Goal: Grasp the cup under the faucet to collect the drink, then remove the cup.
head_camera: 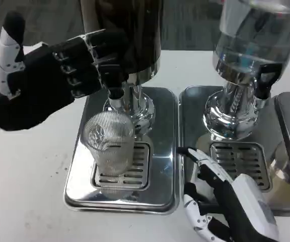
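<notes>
Nearest, the right hand (230,201) is held above the worktop (29,186), fingers (205,164) released. A ribbed clear cup (110,146) is stood upright on the drip tray (79,186) under the faucet (116,85). Beyond, the left hand (44,80) is raised beside the dispenser (130,35), fingers spread, nothing grasped.

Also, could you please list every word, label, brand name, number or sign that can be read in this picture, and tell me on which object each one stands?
None: no readable text shows anywhere.
Ribbed clear cup: plain, no print.
Dark dispenser and clear dispenser: reflections only, no label.
Drip trays: bare metal.
Left hand and right hand: no markings to read.
</notes>
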`<action>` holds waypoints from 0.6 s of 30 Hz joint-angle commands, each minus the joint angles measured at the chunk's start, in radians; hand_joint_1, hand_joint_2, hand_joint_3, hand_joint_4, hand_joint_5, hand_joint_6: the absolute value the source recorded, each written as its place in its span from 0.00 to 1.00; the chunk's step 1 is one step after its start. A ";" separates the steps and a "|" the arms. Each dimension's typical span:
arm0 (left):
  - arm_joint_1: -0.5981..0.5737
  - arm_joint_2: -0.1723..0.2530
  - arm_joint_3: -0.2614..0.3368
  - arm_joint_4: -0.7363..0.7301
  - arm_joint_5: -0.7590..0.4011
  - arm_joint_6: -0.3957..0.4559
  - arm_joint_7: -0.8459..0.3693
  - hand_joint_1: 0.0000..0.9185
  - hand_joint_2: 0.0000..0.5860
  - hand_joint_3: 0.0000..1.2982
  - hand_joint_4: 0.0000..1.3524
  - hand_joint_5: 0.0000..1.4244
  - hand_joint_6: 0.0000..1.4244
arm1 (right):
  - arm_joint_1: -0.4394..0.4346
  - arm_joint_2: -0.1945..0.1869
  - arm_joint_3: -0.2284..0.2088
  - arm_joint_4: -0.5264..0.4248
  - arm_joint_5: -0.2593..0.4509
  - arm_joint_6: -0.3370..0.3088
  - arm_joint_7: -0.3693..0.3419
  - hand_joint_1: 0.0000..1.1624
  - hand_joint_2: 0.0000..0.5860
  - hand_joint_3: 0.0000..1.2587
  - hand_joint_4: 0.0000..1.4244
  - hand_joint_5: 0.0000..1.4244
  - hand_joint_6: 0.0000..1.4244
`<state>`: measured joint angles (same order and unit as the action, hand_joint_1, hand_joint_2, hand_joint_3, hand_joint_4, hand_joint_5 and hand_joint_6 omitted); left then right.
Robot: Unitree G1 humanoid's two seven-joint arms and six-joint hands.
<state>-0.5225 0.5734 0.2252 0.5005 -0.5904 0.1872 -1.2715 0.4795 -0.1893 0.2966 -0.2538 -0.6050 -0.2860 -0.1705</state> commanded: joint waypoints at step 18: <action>0.049 -0.023 -0.043 -0.064 0.109 -0.256 0.000 0.00 0.09 0.15 0.06 0.07 0.05 | -0.007 0.001 0.000 0.007 0.010 -0.002 -0.004 0.42 1.00 0.14 0.08 0.08 0.19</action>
<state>-0.4978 0.5606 0.1869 0.4598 -0.4985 -0.0288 -1.2638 0.4753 -0.1878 0.2993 -0.2471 -0.6030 -0.2859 -0.1745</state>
